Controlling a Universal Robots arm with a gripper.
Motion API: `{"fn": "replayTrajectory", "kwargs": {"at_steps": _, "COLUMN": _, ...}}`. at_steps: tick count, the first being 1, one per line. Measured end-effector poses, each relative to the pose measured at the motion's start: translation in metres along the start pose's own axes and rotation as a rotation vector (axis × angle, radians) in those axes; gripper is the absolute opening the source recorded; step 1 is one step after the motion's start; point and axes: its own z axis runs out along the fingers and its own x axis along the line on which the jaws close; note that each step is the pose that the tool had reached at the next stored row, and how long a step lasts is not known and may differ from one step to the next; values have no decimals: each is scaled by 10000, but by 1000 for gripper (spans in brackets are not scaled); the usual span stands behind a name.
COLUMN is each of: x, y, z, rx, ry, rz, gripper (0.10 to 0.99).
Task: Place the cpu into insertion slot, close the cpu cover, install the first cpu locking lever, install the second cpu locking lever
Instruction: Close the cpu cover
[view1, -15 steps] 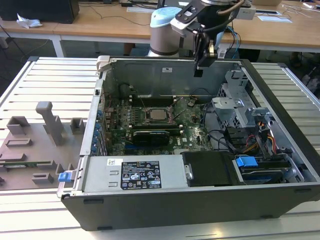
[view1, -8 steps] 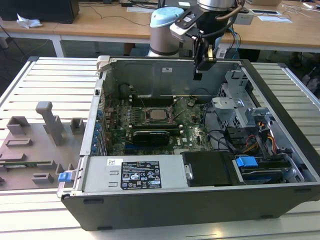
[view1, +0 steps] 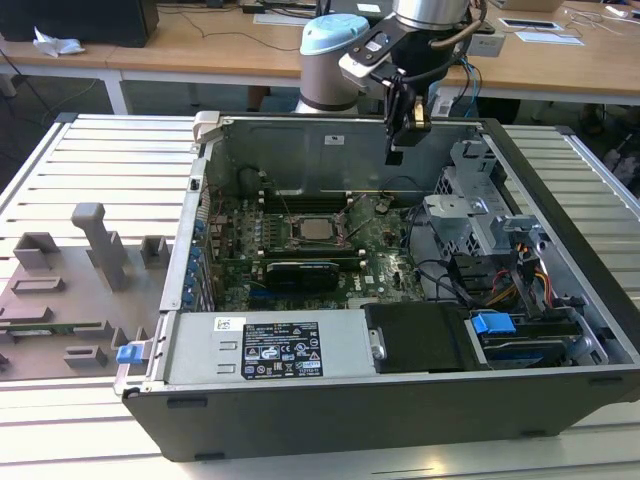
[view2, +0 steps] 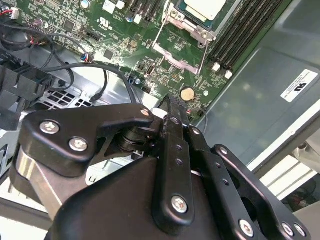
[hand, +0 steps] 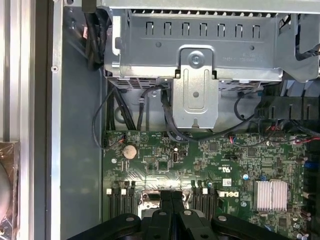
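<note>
Claw (view1: 395, 155) first: I have one, and its two fingers (hand: 162, 200) are pressed together with nothing between them, seen in both wrist views. It hangs above the open case (view1: 560, 190) near the far wall, touching nothing that I can see.

Nearest beneath it on the green board lies one round coin cell (hand: 130, 151). Beyond that come the long black memory slots (hand: 120, 197), four on each side of the socket as I count them in the first wrist view.

In the exterior view the one cpu (view1: 318, 228) is between seven and eight o'clock from my claw, lying flat in the insertion slot (view1: 296, 228), silver top up. The cpu cover (view2: 196, 31) shows as a silvery frame swung open, clear of the chip, in the second wrist view. One thin wire lever (view2: 159, 34) runs beside the socket; I cannot tell whether it is latched.

Farther out at seven o'clock is one black expansion card (view1: 303, 272), then one labelled power supply (view1: 270, 350). At four o'clock stands one metal drive cage (view1: 470, 215). One finned silver heatsink (hand: 271, 194) is on the board.
</note>
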Motion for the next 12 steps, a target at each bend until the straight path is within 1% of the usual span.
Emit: {"fn": "replayTrajectory", "kwargs": {"at_steps": 12, "x": 2, "y": 0, "z": 91, "rx": 0, "ry": -1, "rz": 0, "gripper": 106}}
